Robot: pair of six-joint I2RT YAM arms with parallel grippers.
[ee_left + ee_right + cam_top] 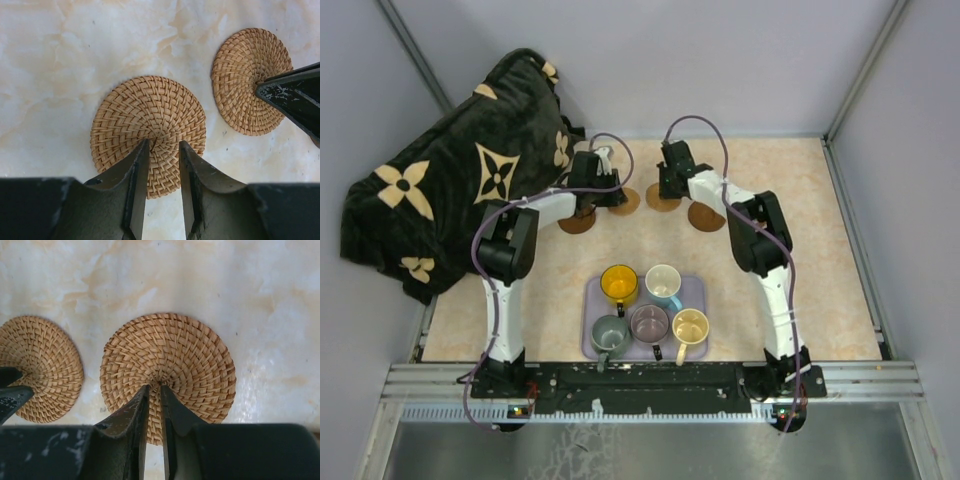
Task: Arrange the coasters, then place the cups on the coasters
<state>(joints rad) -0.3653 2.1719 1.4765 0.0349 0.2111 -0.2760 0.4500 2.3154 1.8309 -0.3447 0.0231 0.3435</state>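
Coasters (145, 112) lie under left gripper (164, 144) and right gripper (154, 387), both narrowly parted.

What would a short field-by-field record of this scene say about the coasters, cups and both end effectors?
coasters: four in view, flat on the far half of the table, no cup on any
cups: five, all standing on the tray, near side
left end effector: tips at one coaster's middle, grip unclear
right end effector: tips at the neighbouring coaster's middle, grip unclear
other: dark flowered blanket, far left
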